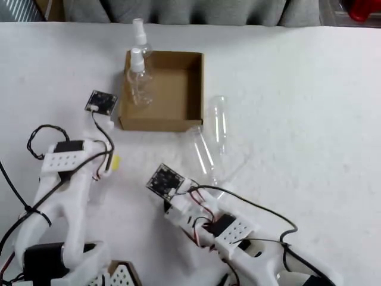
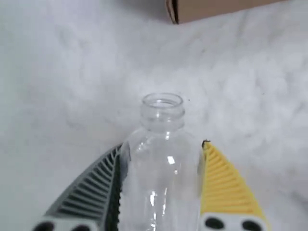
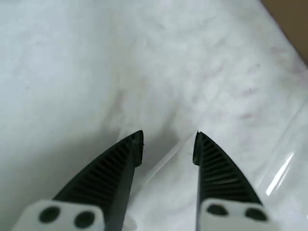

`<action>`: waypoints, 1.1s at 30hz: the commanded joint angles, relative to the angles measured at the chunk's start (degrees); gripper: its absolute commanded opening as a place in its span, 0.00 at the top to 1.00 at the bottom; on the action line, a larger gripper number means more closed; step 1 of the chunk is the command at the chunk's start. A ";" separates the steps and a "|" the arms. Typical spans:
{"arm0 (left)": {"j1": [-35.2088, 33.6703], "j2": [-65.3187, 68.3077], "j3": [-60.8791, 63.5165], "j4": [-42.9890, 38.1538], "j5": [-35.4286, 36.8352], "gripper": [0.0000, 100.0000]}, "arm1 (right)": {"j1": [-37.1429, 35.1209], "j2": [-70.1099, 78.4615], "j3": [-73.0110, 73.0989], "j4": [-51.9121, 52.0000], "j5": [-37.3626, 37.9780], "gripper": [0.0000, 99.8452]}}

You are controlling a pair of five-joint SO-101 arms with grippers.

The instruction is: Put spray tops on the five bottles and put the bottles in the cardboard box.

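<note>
Table (image 1: 297, 89): white, with a cardboard box (image 1: 195, 89) on its far side.
High view: a capped bottle (image 1: 138, 77) sits inside the box.
Left hand (image 2: 162, 147): clamped on an open-necked bottle (image 2: 161, 187), whose neck points lengthwise toward the box corner.
Right hand (image 3: 168, 139): open and holding nothing, above clear bottles (image 1: 203, 154) lying beside the box.

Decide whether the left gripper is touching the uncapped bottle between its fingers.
Touching. The left wrist view shows the left gripper closed on the uncapped bottle, its grey and yellow fingers pressed against both sides.
</note>
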 commanded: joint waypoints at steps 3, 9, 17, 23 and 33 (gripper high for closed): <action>1.10 -0.48 -0.62 0.00 -0.79 0.98 | -0.48 -1.54 -0.53 -1.19 -0.18 0.85; 1.01 -0.48 -0.44 0.00 -0.88 0.98 | -0.48 -1.54 -0.53 -1.19 -0.18 0.85; 0.75 -0.48 -0.44 0.00 -0.88 0.98 | -0.66 -1.54 -0.53 -1.36 -0.26 0.85; 0.92 -0.48 -0.53 0.00 -0.88 0.98 | -0.66 -1.54 -0.53 -1.36 -0.18 0.85; 1.01 -0.48 -0.44 0.00 -0.88 0.98 | 0.48 -1.63 -0.88 1.10 -0.18 0.85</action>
